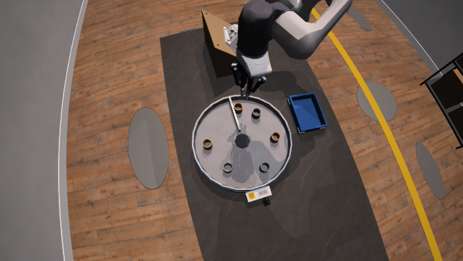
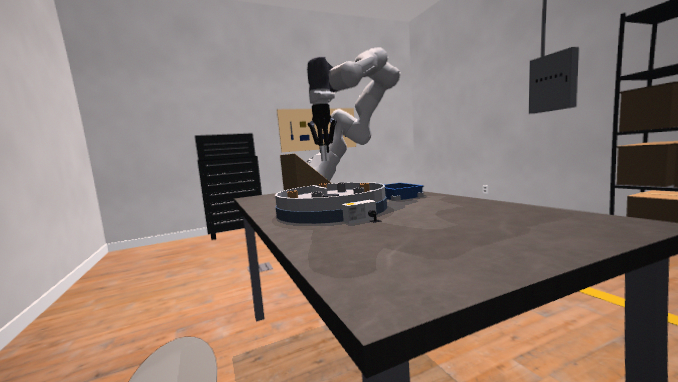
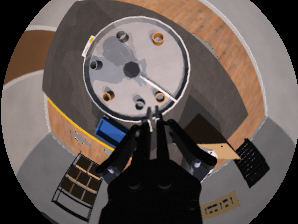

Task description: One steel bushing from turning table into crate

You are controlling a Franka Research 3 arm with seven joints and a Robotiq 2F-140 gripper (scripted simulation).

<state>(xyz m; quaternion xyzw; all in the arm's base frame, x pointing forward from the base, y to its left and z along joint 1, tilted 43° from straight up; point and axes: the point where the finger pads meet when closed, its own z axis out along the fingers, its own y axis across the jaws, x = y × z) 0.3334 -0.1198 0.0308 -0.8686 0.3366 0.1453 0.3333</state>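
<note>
The round grey turning table (image 1: pixel 242 141) holds three steel bushings (image 1: pixel 256 113) (image 1: pixel 227 167) (image 1: pixel 264 167) and three brass-coloured ones (image 1: pixel 237 107) (image 1: pixel 207 143) (image 1: pixel 275 136). The blue crate (image 1: pixel 307 113) stands to its right and is empty. My gripper (image 1: pixel 246 95) hangs well above the table's far rim, fingers slightly open with nothing between them; it also shows in the side view (image 2: pixel 324 142) and the wrist view (image 3: pixel 154 119). The wrist view shows the whole turning table (image 3: pixel 133 70) below and the crate (image 3: pixel 109 129) beside it.
A white bar (image 1: pixel 234 113) runs from the turning table's far rim toward its dark hub. A small control box (image 1: pixel 258 194) sits at the table's near edge. A brown wedge-shaped board (image 1: pixel 216 41) stands behind the gripper. Shelving (image 1: pixel 447 92) is far right.
</note>
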